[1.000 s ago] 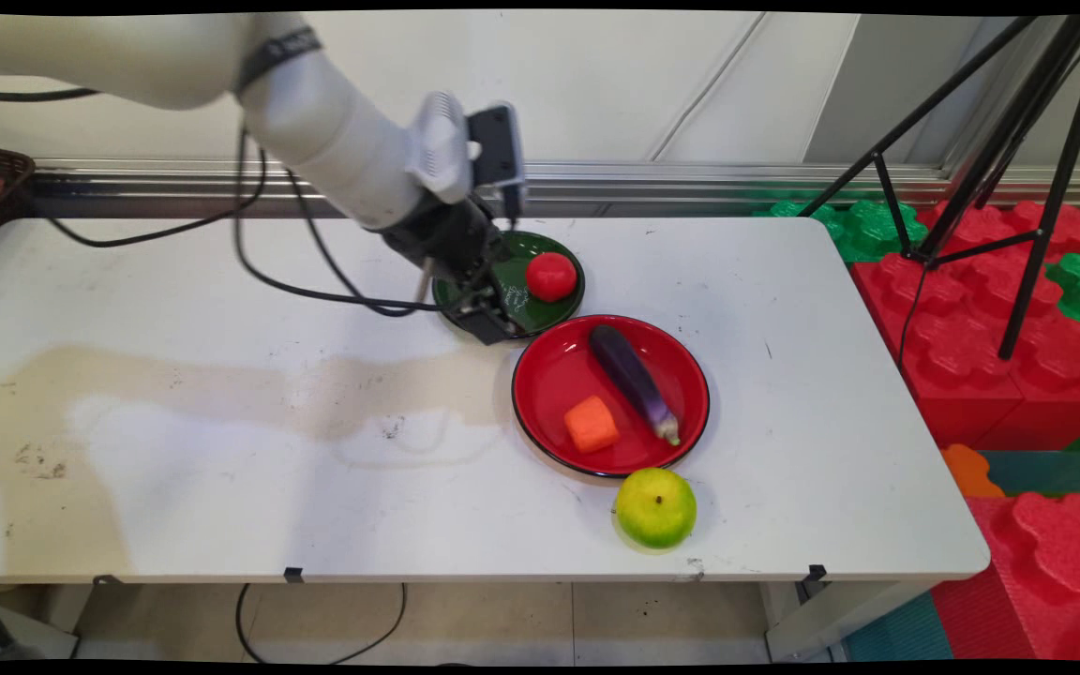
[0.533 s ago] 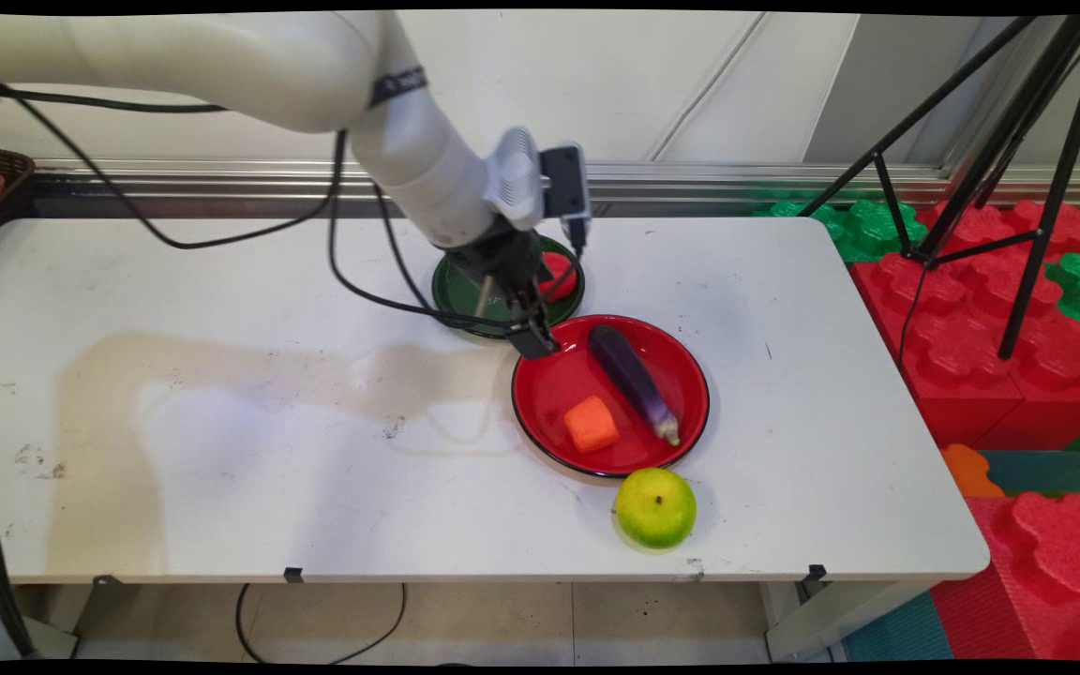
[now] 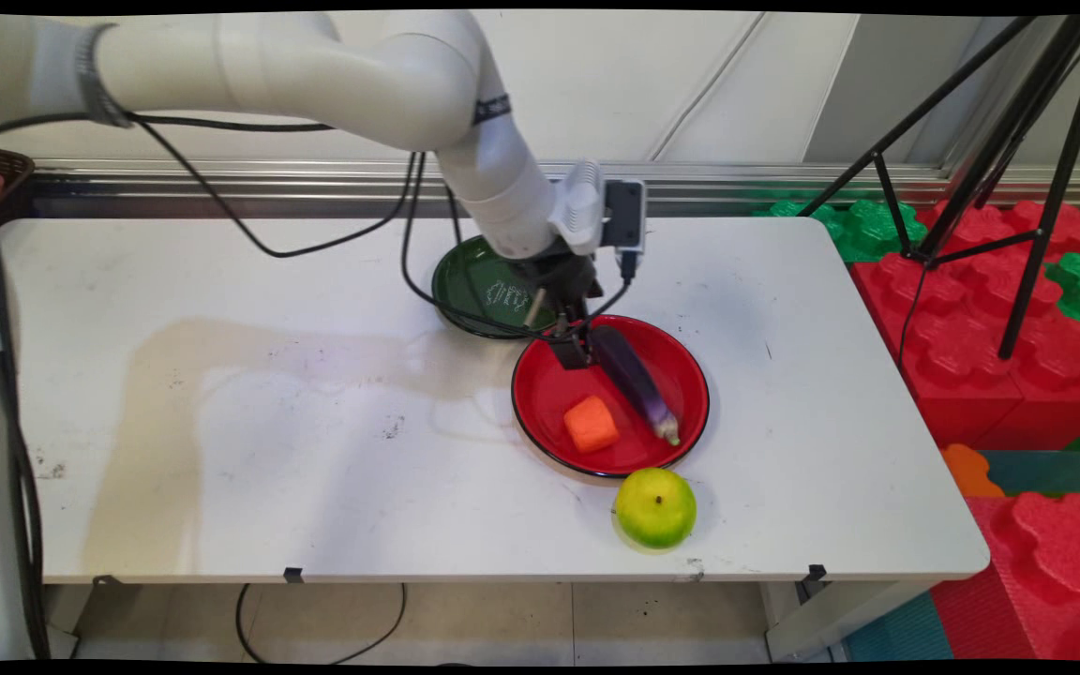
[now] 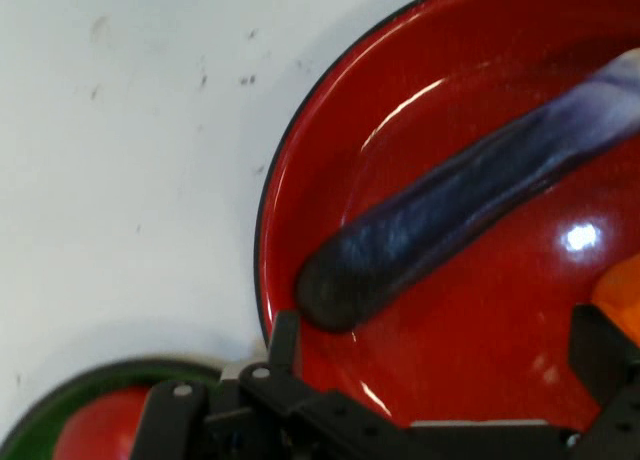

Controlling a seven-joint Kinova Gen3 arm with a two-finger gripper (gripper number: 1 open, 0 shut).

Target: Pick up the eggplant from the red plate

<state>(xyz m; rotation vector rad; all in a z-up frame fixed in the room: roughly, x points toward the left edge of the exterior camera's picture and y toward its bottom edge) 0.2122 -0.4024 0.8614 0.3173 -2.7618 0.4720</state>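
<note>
White desk (image 3: 221, 469) | our end effector (image 4: 440, 380), spread and empty, hovered beside eggplant (image 3: 631, 375) on red plate (image 3: 540, 394) | we judged centring it best.

A white rectangular table (image 3: 221, 450), scuffed and marked with a faint tan shadow across its left half, carries three things directly on its top. A round dark green plate (image 3: 470, 281) sits toward the far side near the middle, and a larger round red plate with a black rim (image 3: 549, 375) lies just in front of it, their edges nearly touching. A yellow-green round fruit (image 3: 655, 507) rests on the table just beside the red plate's near edge.
</note>
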